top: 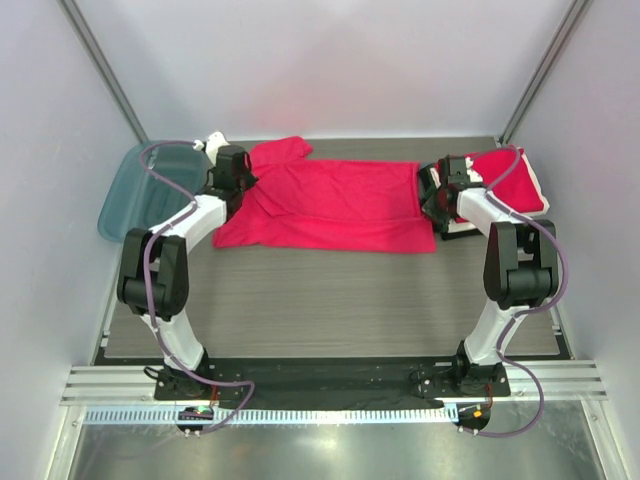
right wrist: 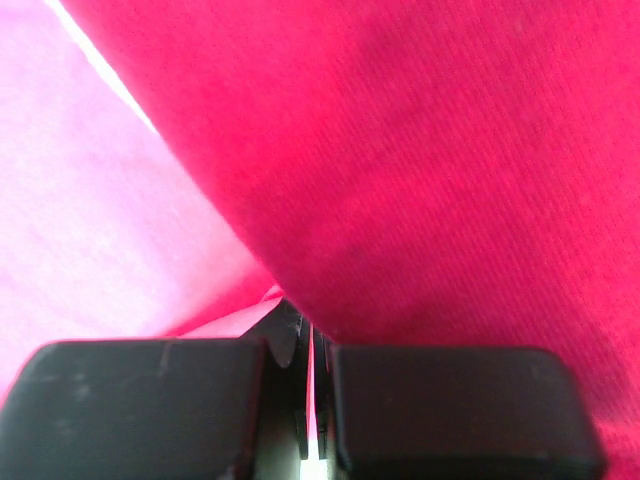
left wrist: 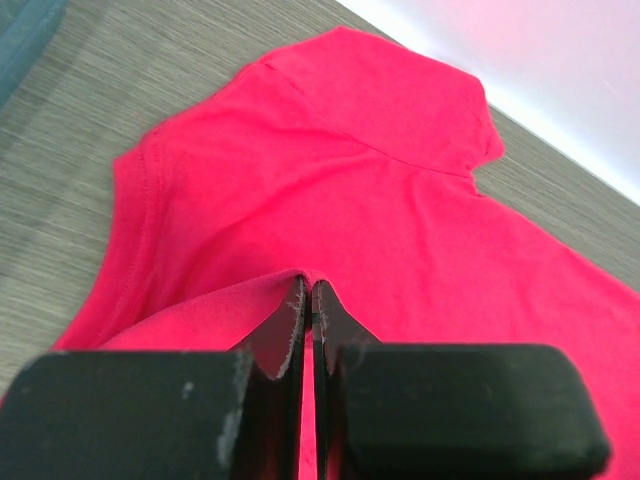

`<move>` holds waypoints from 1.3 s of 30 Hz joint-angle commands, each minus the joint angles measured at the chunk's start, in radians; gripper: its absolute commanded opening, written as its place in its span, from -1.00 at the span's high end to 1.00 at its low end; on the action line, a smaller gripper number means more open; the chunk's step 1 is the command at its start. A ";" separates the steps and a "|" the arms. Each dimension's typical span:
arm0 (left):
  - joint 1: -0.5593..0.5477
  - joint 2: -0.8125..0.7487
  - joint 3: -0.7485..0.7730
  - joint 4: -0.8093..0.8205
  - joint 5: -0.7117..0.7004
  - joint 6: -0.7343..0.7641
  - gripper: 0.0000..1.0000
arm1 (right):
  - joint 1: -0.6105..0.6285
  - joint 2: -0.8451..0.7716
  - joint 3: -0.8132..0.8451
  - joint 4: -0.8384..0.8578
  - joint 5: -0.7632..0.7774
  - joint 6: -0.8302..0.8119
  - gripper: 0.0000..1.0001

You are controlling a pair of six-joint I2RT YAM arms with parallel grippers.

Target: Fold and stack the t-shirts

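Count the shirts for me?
At least 4 visible: red t-shirt spread mid-table, and a folded stack at right, red on top; the stack may hide more shirts underneath.

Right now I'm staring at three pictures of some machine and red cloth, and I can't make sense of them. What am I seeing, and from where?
You are looking at two robot arms bolted at the near edge of a table. The wide picture comes from a camera above and behind them. The other two come from small cameras on each wrist, looking past the black jaws.

A crimson t-shirt lies spread flat across the table. The left gripper is shut on a fold of that shirt near the sleeve end. The right gripper is shut on red cloth at the other end, though its view is too close to show more. Behind the right arm sits a pile of folded shirts. A teal plastic tray rests at the far left.
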 commanded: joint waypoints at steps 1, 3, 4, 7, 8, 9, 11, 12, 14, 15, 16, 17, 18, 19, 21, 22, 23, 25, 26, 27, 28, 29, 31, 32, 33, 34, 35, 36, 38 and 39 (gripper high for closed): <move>0.010 0.012 0.056 0.056 0.026 -0.021 0.96 | 0.000 0.011 0.053 0.028 0.027 0.009 0.98; 0.021 0.017 0.067 0.047 0.043 -0.043 0.96 | 0.000 0.018 0.062 0.028 0.025 0.009 0.98; 0.027 0.020 0.075 0.047 0.055 -0.052 0.95 | -0.001 0.020 0.065 0.028 0.024 0.007 0.98; 0.035 0.030 0.093 0.053 0.077 -0.060 0.95 | -0.003 0.032 0.076 0.029 0.024 0.007 0.98; 0.036 0.035 0.101 0.052 0.077 -0.060 0.95 | -0.001 0.035 0.077 0.029 0.022 0.009 0.98; 0.038 0.040 0.107 0.044 0.077 -0.061 0.95 | -0.004 0.040 0.080 0.028 0.024 0.012 0.98; 0.045 0.043 0.122 0.041 0.086 -0.067 0.96 | -0.009 0.043 0.080 0.031 0.019 0.014 0.98; 0.047 0.043 0.124 0.041 0.088 -0.069 0.96 | -0.010 0.043 0.080 0.032 0.019 0.014 0.98; 0.055 0.037 0.124 0.041 0.094 -0.077 0.96 | -0.013 0.040 0.082 0.038 0.005 0.014 0.98; 0.055 0.032 0.121 0.038 0.097 -0.080 0.96 | -0.015 0.035 0.083 0.044 0.001 0.014 0.98; 0.059 0.029 0.116 0.035 0.097 -0.084 0.96 | -0.016 0.032 0.085 0.044 -0.001 0.014 0.98; 0.059 0.023 0.113 0.035 0.098 -0.086 0.96 | -0.018 0.026 0.088 0.044 -0.002 0.012 0.98; 0.061 0.014 0.108 0.038 0.097 -0.086 0.96 | -0.018 0.023 0.093 0.044 -0.009 0.014 0.98; 0.061 0.010 0.104 0.037 0.097 -0.084 0.96 | -0.018 0.021 0.096 0.046 -0.013 0.011 0.98; 0.062 0.003 0.102 0.027 0.095 -0.083 0.95 | -0.018 0.018 0.103 0.049 -0.022 0.010 0.99; 0.061 0.003 0.102 0.023 0.094 -0.083 0.95 | -0.018 0.020 0.105 0.049 -0.024 0.010 0.98; 0.062 0.003 0.104 0.017 0.089 -0.086 0.95 | -0.018 0.021 0.108 0.052 -0.026 0.012 0.98; 0.064 0.007 0.110 0.000 0.076 -0.089 0.95 | -0.018 0.032 0.120 0.051 -0.024 0.014 0.98; 0.064 0.010 0.111 -0.006 0.075 -0.090 0.95 | -0.018 0.035 0.122 0.052 -0.026 0.014 0.98; 0.065 0.013 0.113 -0.011 0.077 -0.092 0.95 | -0.018 0.046 0.129 0.054 -0.030 0.015 0.98; 0.067 0.018 0.116 -0.016 0.074 -0.092 0.95 | -0.016 0.050 0.134 0.054 -0.035 0.015 0.98; 0.067 0.021 0.118 -0.025 0.071 -0.092 0.95 | -0.018 0.058 0.146 0.054 -0.039 0.015 0.98; 0.070 0.029 0.119 -0.026 0.066 -0.095 0.95 | -0.020 0.076 0.162 0.055 -0.047 0.017 0.98; 0.070 0.032 0.121 -0.028 0.066 -0.098 0.95 | -0.018 0.083 0.178 0.055 -0.050 0.017 0.98; 0.071 0.038 0.122 -0.026 0.066 -0.100 0.95 | -0.020 0.089 0.186 0.055 -0.052 0.018 0.98; 0.071 0.055 0.133 -0.026 0.066 -0.100 0.95 | -0.020 0.102 0.195 0.057 -0.052 0.018 0.98; 0.071 0.067 0.139 -0.026 0.066 -0.100 0.95 | -0.020 0.107 0.203 0.057 -0.049 0.018 0.98; 0.071 0.081 0.160 -0.026 0.069 -0.098 0.95 | -0.020 0.115 0.217 0.055 -0.050 0.021 0.98; 0.074 0.124 0.180 -0.029 0.077 -0.096 0.90 | -0.021 0.144 0.235 0.057 -0.067 0.008 0.98; 0.073 0.139 0.205 -0.032 0.075 -0.098 0.84 | -0.020 0.156 0.263 0.057 -0.091 -0.006 0.79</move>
